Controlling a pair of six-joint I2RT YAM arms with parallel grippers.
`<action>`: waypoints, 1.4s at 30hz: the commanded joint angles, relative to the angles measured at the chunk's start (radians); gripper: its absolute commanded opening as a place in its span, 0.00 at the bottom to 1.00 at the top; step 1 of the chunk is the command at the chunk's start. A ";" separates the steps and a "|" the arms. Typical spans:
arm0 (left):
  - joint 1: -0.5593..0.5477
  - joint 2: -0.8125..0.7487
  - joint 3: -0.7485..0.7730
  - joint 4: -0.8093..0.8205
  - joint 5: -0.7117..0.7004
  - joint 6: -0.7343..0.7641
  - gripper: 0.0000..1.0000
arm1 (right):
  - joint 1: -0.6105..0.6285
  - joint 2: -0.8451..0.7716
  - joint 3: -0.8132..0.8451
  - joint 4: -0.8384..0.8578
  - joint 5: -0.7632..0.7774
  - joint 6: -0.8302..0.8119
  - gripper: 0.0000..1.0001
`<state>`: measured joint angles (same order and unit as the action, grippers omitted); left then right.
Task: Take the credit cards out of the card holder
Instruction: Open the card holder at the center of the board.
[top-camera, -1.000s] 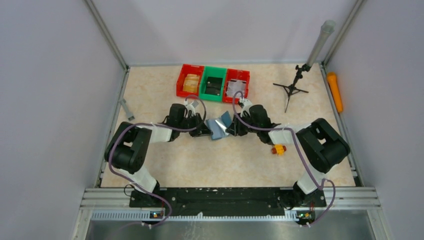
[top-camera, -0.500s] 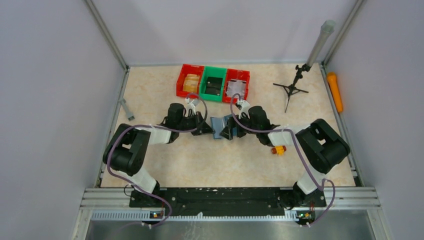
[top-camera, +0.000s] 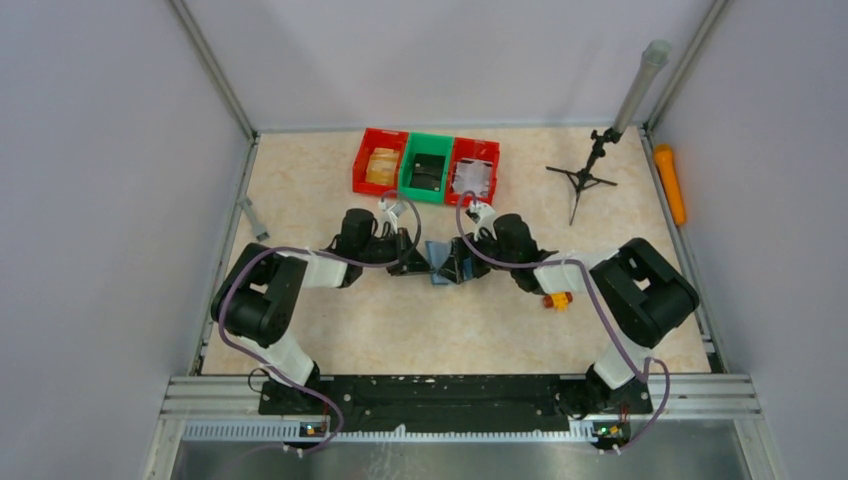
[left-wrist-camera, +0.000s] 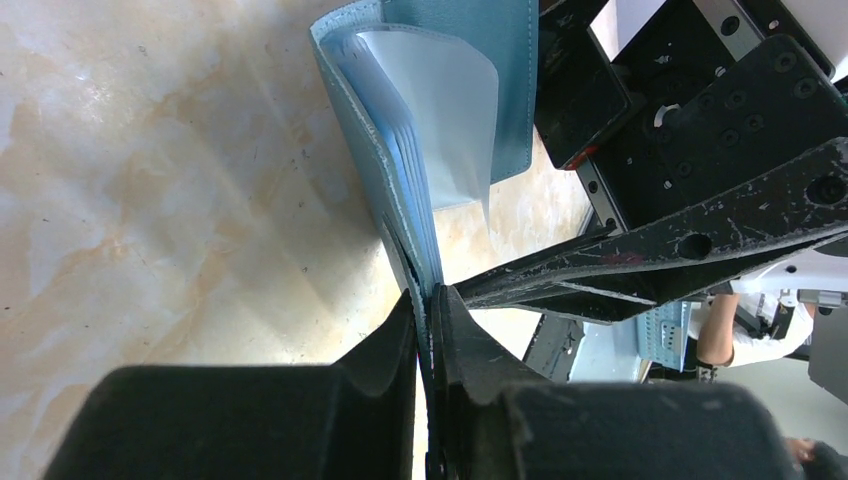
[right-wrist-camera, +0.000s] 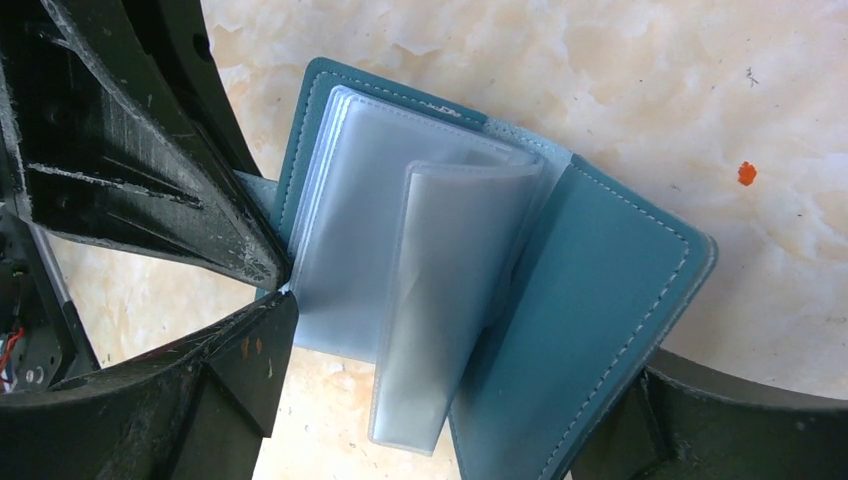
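Tightly, left jaws pinch the card holder (right-wrist-camera: 600, 300) edge; right jaws gape.

three bins (top-camera: 427, 167), tripod (top-camera: 583, 180), toy block (top-camera: 557, 298)

The right end effector (top-camera: 462, 266) has let go: its jaws now stand wide on either side of the card holder (top-camera: 440, 270). The card holder, splayed open with one flap raised a second ago, looks folded narrower and seems slightly nearer on the tabletop (top-camera: 330, 190).

Teal card holder (right-wrist-camera: 600, 290) spread open; clear inner sleeves (right-wrist-camera: 440, 300) fanned, 1 curling.
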<state>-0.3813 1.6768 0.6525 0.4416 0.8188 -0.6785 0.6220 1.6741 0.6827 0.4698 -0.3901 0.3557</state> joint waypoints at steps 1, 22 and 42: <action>-0.007 -0.014 0.034 0.023 0.009 0.026 0.12 | 0.020 0.005 0.042 0.001 0.001 -0.037 0.92; -0.007 -0.073 0.026 -0.023 -0.032 0.062 0.12 | 0.073 0.024 0.125 -0.199 0.203 -0.116 0.97; -0.007 -0.067 0.048 -0.102 -0.064 0.102 0.07 | 0.001 -0.158 -0.019 -0.088 0.354 -0.041 0.68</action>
<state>-0.3824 1.6444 0.6678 0.3267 0.7399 -0.5995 0.6472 1.5436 0.6674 0.3359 -0.0513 0.2928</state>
